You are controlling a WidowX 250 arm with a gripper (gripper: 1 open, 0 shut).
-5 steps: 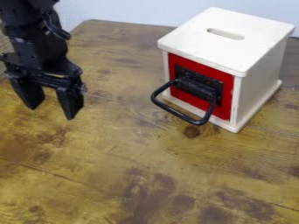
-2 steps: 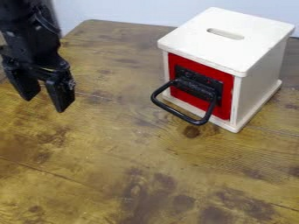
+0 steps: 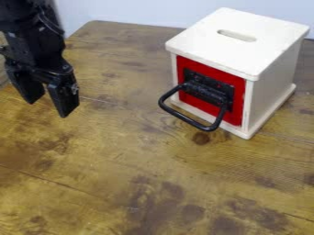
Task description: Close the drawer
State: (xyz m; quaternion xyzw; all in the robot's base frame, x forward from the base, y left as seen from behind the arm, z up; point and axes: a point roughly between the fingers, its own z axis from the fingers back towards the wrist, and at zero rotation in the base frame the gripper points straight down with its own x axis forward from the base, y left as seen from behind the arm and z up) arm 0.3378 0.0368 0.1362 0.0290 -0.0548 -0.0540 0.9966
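Observation:
The drawer shows a red square front with a black bracket and a large black wire loop handle hanging toward the table. It sits in a cream wooden cube box with a slot on top, at the upper right. The red front looks about flush with the box face. My black gripper hangs at the far left, well apart from the handle. Its two fingers point down with a gap between them and nothing held.
A worn brown wooden table fills the view, with bare surface in the middle and front. A pale wall runs behind the table's far edge.
My gripper has drifted left and slightly up over the last second, away from the box. The drawer and handle have not moved.

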